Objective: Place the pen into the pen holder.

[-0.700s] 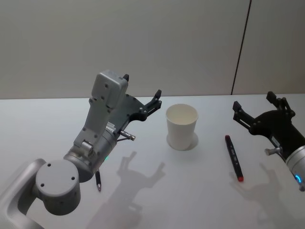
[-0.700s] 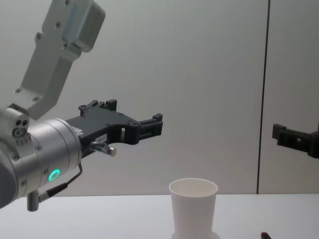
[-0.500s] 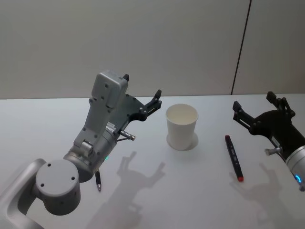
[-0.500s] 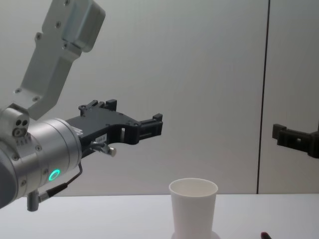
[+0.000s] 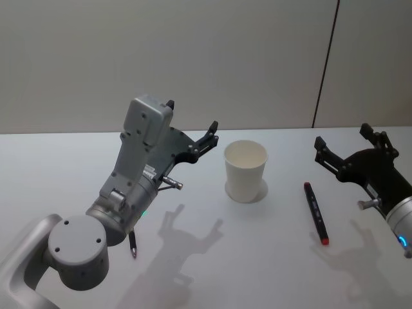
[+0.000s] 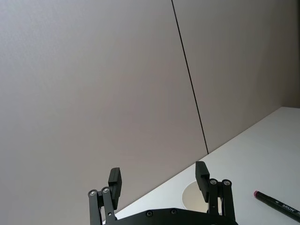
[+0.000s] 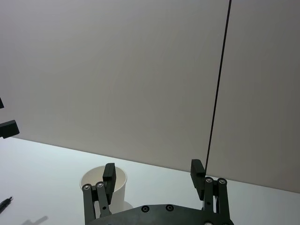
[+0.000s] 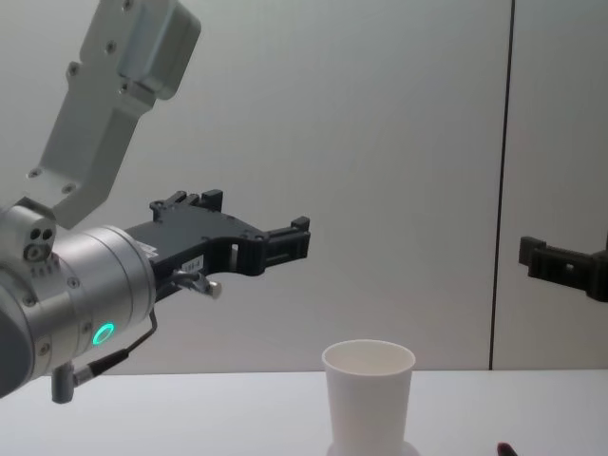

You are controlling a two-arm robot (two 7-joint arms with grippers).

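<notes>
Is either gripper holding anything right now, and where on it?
Nothing is held. The left gripper and right gripper are open and empty; the pen lies on the table beside the pen holder.

You have bare table [image 5: 270,264] on every side of the pen [image 5: 315,212], which lies flat to the right of the cup [image 5: 245,170] and apart from it. The cup's mouth stands open to the air above. The left gripper [image 5: 191,116] hangs higher than the rim, left of the cup, fingers spread. The right gripper [image 5: 342,136] hovers raised beyond the pen, jaws apart. A small second pen [image 5: 132,244] lies by the left arm.
</notes>
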